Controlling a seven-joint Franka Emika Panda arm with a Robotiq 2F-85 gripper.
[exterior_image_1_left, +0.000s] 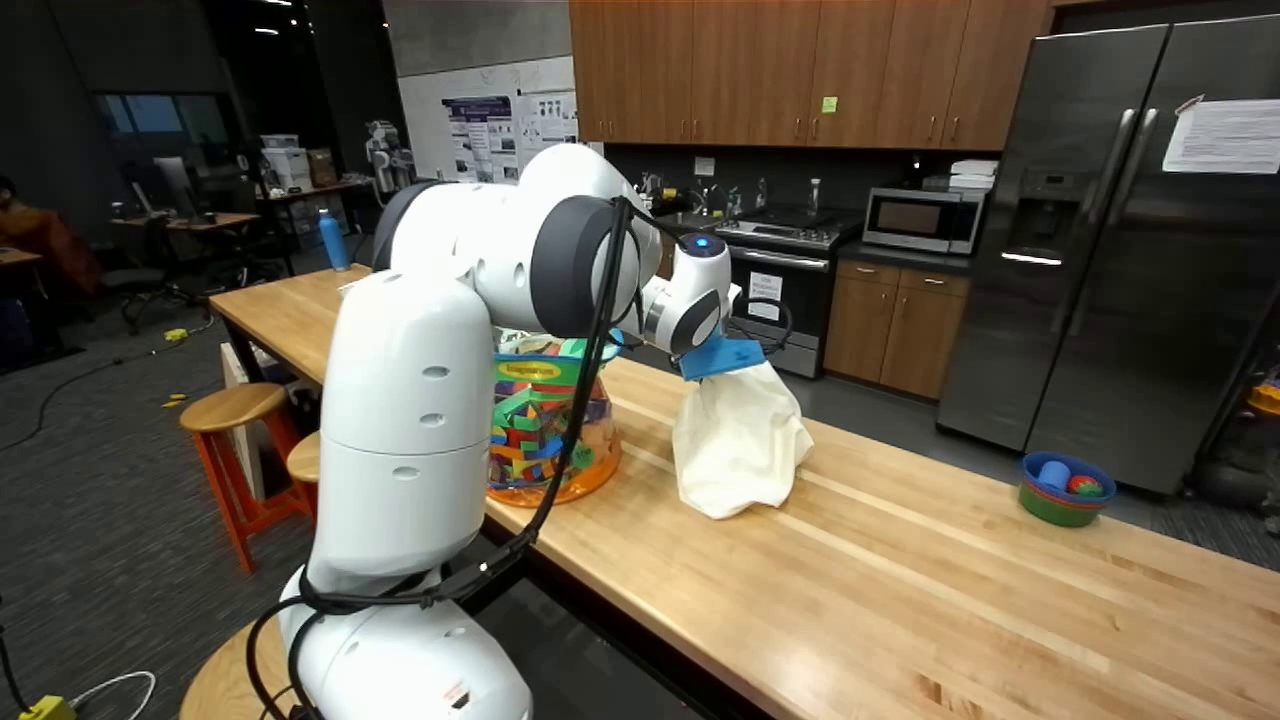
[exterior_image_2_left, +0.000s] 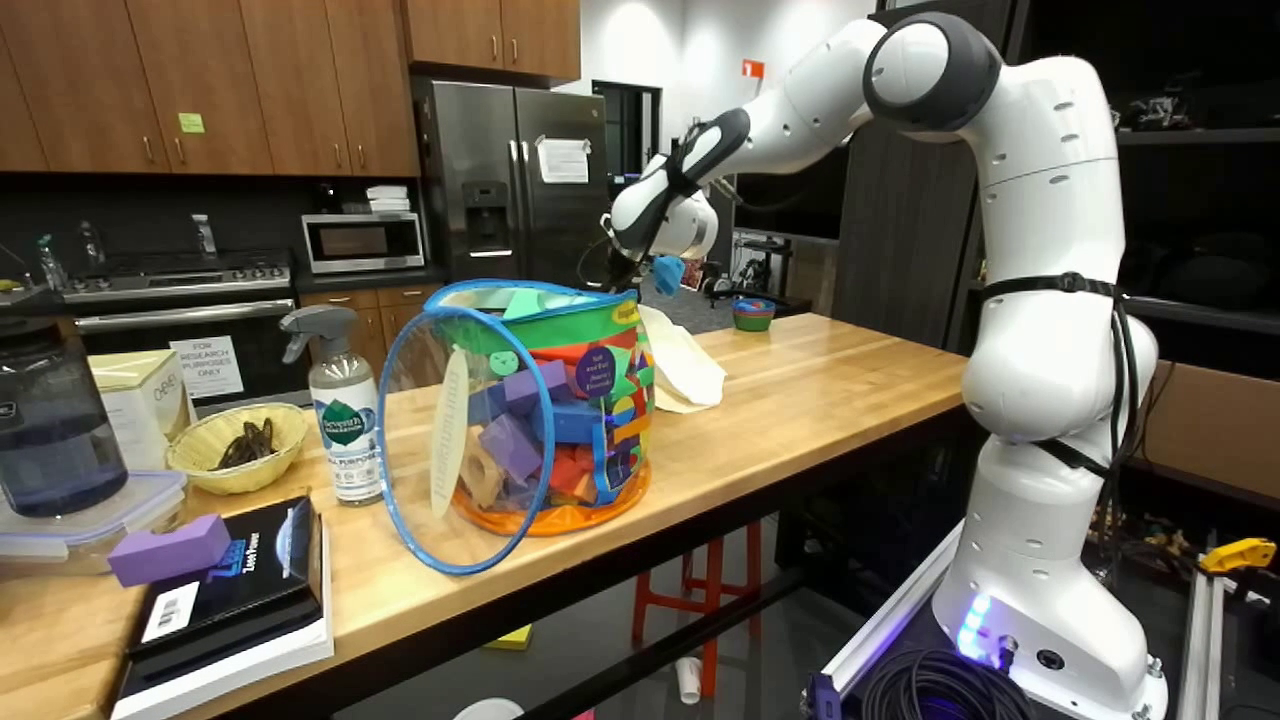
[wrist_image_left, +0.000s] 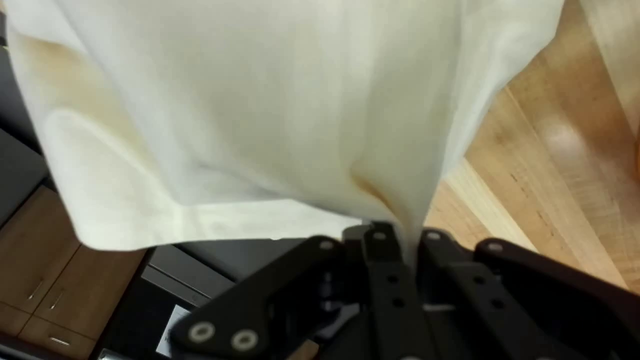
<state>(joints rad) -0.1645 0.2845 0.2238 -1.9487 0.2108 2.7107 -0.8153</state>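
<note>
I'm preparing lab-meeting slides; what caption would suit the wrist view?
The gripper pinches a creased cream cloth, its folds fanning out, wooden tabletop showing past its edge.

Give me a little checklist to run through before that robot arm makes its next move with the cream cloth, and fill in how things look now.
1. Pincer shut on the cream cloth: ok, the fabric is pinched between its jaws.
2. Grip firm enough not to slip: cannot tell.
3. Cloth free of the table: not ok, its lower end appears to rest there.
4. Cloth smooth: not ok, it hangs in folds.
5. Cloth apart from the toy bag: ok, a strip of table shows between them in an exterior view.
6. Stacked bowls out of the way: ok, they stand well apart from the cloth.
</note>
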